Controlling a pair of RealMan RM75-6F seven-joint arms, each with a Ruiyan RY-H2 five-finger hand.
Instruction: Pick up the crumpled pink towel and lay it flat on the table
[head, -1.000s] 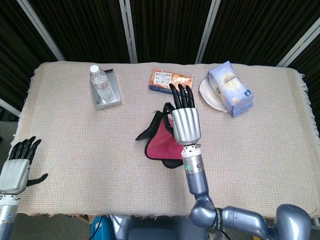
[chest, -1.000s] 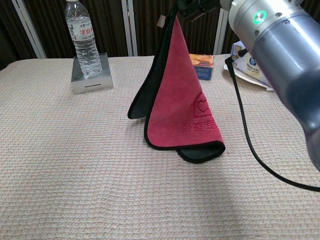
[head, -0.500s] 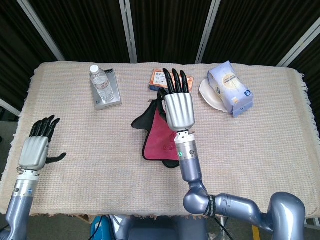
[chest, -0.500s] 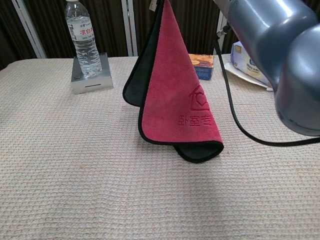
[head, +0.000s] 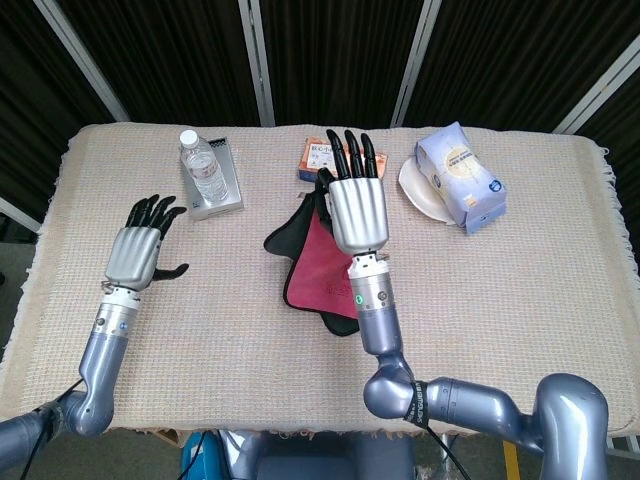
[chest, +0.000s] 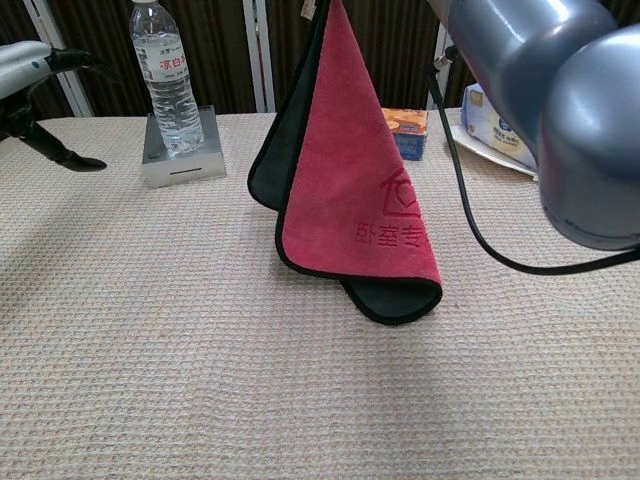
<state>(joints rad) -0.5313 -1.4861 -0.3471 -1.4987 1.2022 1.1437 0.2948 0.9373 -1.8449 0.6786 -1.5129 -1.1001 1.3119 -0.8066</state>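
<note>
The pink towel (chest: 350, 200) with black edging hangs from above, folded, its lower corner near the beige table cover (chest: 200, 380). In the head view the pink towel (head: 312, 268) shows under my right hand (head: 357, 205), which holds it by its top; the grip itself is hidden beneath the hand. My left hand (head: 142, 243) hovers over the left part of the table with its fingers spread and nothing in it. In the chest view that left hand (chest: 30, 75) shows at the far left edge.
A water bottle (head: 204, 170) stands on a small grey box (head: 214, 193) at the back left. An orange snack box (head: 318, 158) lies behind the towel. A tissue pack (head: 462, 177) rests on a white plate (head: 416, 186) at the back right.
My left hand has risen from the table's front left corner and moved in toward the middle. My right hand lifted the towel a little higher and further back.
</note>
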